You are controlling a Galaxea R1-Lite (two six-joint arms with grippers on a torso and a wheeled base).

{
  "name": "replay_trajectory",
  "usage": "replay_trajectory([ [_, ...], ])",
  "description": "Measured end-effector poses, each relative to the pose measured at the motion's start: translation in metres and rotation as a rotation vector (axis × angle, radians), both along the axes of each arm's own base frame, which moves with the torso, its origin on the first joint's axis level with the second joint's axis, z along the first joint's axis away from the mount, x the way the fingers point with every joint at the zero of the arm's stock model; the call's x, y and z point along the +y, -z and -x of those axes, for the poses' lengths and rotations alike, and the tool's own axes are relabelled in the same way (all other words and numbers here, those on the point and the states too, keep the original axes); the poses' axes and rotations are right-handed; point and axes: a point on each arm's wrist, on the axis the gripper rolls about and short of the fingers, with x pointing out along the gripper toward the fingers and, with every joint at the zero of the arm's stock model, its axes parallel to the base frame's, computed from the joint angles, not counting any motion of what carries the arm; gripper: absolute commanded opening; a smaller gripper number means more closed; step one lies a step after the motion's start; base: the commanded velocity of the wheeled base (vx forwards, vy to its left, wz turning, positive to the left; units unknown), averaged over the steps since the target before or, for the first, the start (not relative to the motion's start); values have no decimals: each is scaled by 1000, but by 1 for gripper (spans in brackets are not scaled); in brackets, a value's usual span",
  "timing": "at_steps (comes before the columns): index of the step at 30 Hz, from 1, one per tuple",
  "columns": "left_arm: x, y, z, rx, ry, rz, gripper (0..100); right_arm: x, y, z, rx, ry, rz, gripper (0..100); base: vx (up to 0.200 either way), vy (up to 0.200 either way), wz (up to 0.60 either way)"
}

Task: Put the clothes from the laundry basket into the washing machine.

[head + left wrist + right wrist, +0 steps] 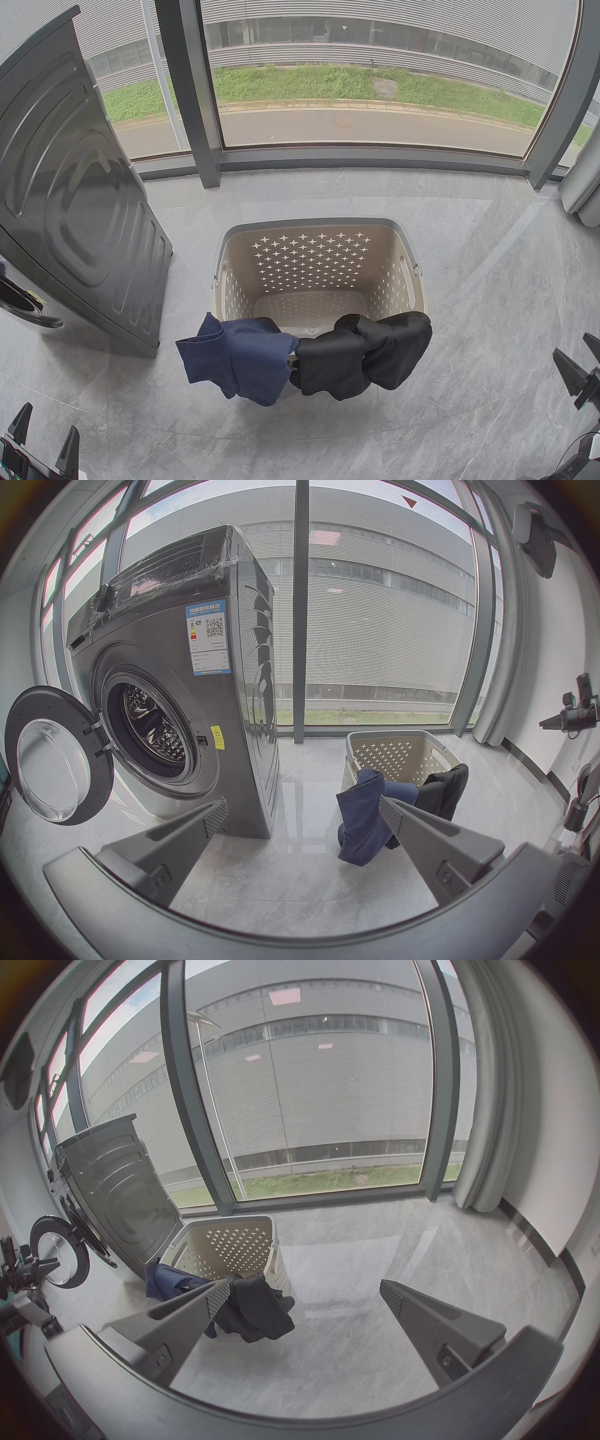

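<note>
Both arms [67,451] [586,382] low, jaws wide, short of laundry basket [312,222].

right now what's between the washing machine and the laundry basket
Only bare floor lies between washing machine and laundry basket, clearest in the left wrist view.

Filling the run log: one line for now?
left gripper open | right gripper open | blue garment, black garment draped on laundry basket rim | washing machine door open

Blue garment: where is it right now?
In the head view, the blue garment hangs over the near rim of the laundry basket, left of the black garment.
</note>
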Motion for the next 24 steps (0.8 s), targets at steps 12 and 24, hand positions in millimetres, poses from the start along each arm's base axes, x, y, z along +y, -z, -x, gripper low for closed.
replay_trajectory([
  [12,0,0,0,0,0,0,100,20,4,-89,153,-92,-32,100,0,0,0],
  [24,0,0,0,0,0,0,100,41,24,-131,302,-157,-17,100,0,0,0],
])
